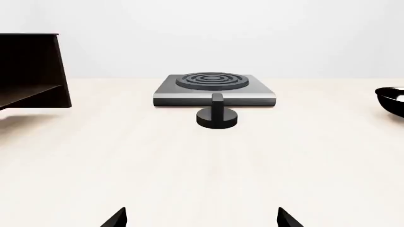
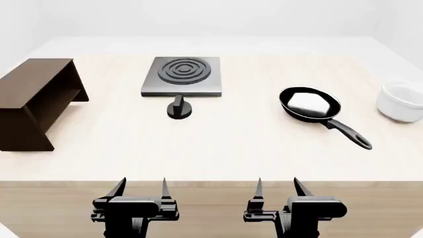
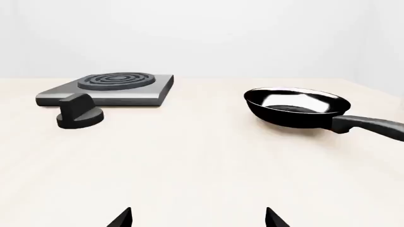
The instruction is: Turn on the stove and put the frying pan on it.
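Note:
The stove (image 2: pixel 182 75) is a flat grey square plate with dark burner rings at the table's far middle; its round black knob (image 2: pixel 179 108) with a ridge lies just in front of it. Both show in the left wrist view, stove (image 1: pixel 215 89) and knob (image 1: pixel 217 116), and in the right wrist view, stove (image 3: pixel 110 89) and knob (image 3: pixel 79 113). The black frying pan (image 2: pixel 309 104) sits right of the stove, handle toward the front right; it also shows in the right wrist view (image 3: pixel 296 108). My left gripper (image 2: pixel 140 184) and right gripper (image 2: pixel 278 184) are open and empty at the table's front edge.
A brown wooden shelf (image 2: pixel 36 101) stands at the left of the table. A white bowl (image 2: pixel 401 101) sits at the far right. The light wooden table (image 2: pixel 218 148) has its front edge just under my fingertips.

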Controlling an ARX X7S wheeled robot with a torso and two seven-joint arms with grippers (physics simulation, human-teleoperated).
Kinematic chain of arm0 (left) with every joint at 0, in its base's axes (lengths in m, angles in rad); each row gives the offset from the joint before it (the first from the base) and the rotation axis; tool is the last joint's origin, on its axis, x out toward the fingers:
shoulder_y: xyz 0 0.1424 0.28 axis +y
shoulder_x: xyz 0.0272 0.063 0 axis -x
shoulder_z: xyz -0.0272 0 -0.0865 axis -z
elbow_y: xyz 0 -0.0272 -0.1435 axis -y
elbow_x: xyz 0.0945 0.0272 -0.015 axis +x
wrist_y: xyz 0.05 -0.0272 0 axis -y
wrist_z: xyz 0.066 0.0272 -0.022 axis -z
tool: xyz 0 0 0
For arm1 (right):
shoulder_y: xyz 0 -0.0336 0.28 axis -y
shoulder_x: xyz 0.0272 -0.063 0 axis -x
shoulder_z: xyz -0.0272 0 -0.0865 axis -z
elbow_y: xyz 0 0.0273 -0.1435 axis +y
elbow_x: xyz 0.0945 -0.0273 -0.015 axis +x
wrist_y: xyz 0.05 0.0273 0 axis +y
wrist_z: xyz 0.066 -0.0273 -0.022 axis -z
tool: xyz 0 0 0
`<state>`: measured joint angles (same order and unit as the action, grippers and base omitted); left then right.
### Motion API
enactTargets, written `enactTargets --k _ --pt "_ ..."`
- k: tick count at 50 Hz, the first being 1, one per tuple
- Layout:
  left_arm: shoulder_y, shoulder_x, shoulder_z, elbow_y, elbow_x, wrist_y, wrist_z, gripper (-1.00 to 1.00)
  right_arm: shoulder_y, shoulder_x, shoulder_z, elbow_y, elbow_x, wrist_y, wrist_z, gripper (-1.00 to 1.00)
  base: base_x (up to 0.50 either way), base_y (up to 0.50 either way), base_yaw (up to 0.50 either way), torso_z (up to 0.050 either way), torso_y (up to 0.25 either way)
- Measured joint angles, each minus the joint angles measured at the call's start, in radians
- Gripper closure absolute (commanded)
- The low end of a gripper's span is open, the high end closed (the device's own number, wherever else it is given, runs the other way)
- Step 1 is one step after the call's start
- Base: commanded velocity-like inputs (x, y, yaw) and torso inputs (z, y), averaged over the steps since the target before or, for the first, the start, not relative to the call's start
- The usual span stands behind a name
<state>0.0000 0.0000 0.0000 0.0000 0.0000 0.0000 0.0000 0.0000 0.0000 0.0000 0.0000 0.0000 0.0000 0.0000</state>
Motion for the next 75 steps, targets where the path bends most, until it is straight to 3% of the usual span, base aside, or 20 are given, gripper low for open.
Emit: enactTargets --k 21,30,48,75 --pt "0.001 -0.044 0.04 0.015 -0.062 -0.014 -0.045 -1.0 0.013 0.044 -0.054 0.014 0.053 0.04 0.029 -1.0 0.0 0.0 0.0 0.0 0.0" --pt "-0.005 -0.075 0.041 0.123 -0.101 -0.105 -0.063 -1.0 0.01 0.065 -0.056 -0.116 0.065 0.144 0.07 -1.0 0.03 0.0 0.0 0.0 0.0" --pt "-0.016 -0.12 0.039 0.274 -0.14 -0.216 -0.098 -1.0 0.0 0.103 -0.036 -0.362 0.13 0.276 0.109 -1.0 0.5 0.0 0.0 0.0 0.0" --pt "-0.026 -0.15 0.055 0.294 -0.159 -0.23 -0.126 -1.0 0.007 0.133 -0.049 -0.404 0.158 0.304 0.148 -1.0 0.48 0.0 0.0 0.0 0.0"
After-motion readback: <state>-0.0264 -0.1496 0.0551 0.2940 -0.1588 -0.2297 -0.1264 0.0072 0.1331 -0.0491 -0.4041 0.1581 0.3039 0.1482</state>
